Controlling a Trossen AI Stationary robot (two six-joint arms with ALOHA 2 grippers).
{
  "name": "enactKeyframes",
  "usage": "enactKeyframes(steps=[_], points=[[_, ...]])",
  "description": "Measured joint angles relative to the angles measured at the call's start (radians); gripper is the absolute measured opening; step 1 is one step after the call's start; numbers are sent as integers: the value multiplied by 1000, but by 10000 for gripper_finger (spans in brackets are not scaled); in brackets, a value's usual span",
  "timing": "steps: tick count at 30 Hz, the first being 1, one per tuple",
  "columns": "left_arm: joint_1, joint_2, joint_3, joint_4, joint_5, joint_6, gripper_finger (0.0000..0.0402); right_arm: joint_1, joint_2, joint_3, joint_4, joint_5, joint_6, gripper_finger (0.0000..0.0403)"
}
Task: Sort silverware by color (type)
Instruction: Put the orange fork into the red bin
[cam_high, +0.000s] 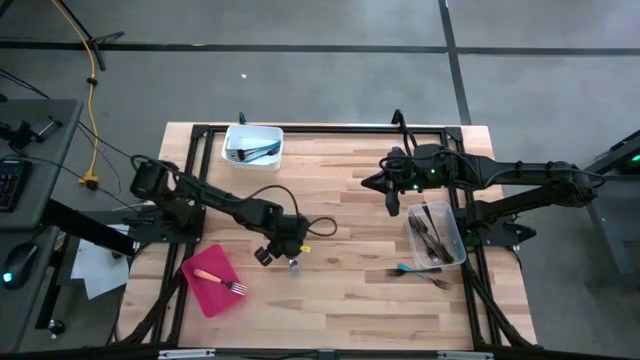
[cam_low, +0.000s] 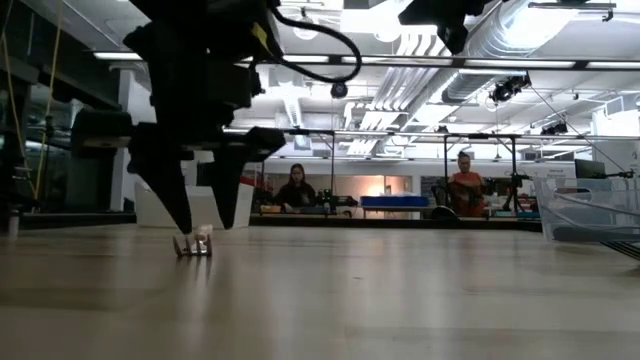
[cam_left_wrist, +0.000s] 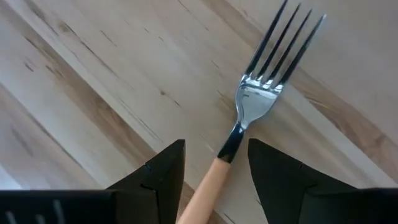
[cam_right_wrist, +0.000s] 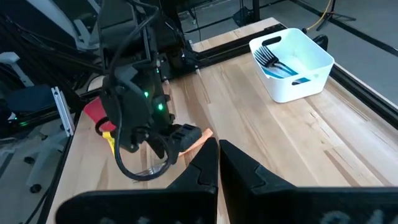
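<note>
**Orange-handled fork between parted fingers**

Pale butcher-block wood forms the table (cam_high: 330, 190), with the dark arms reaching in from either side. The left gripper (cam_high: 283, 252) hangs low over the boards near the table's middle, just beside the red tray (cam_high: 205, 292), which carries another orange-handled fork (cam_high: 220, 281). Its fingers (cam_left_wrist: 160, 177) stand apart, one on each side of the orange-handled fork (cam_left_wrist: 252, 106) lying flat on the wood — handle running in between them, shiny tines pointing away. Whether the fingers touch the handle cannot be told.

The right gripper (cam_high: 392, 203) waits above the table's far right part, its fingers close together and holding nothing. Beside it sits the clear tub (cam_high: 437, 236) with dark utensils in it; a teal-handled piece (cam_high: 407, 269) and a grey metal fork (cam_high: 437, 283) lie on the wood just in front of that tub.

At the far edge — toward the left — the white tub (cam_high: 252, 145) holds teal and dark pieces.
</note>
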Motion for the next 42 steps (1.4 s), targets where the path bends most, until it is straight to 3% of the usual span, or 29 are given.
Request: enactKeyframes(steps=[14, 18, 23, 25, 36, 42], points=[[11, 70, 7, -13, 52, -36, 157, 0, 0, 0, -10, 1, 15, 0], [15, 70, 6, -15, 56, -75, 112, 0, 0, 0, -13, 1, 15, 0], [15, 71, 6, -15, 58, -139, 25, 0, 0, 0, -13, 1, 8, 0], [16, 71, 5, -15, 59, -163, 11, 0, 0, 0, -13, 1, 8, 0], [50, 46, 1, -43, 65, -230, 4, 0, 0, 0, -13, 1, 8, 0], [154, -94, -28, -52, 57, -370, 2, 0, 0, 0, -17, 1, 15, 0]])
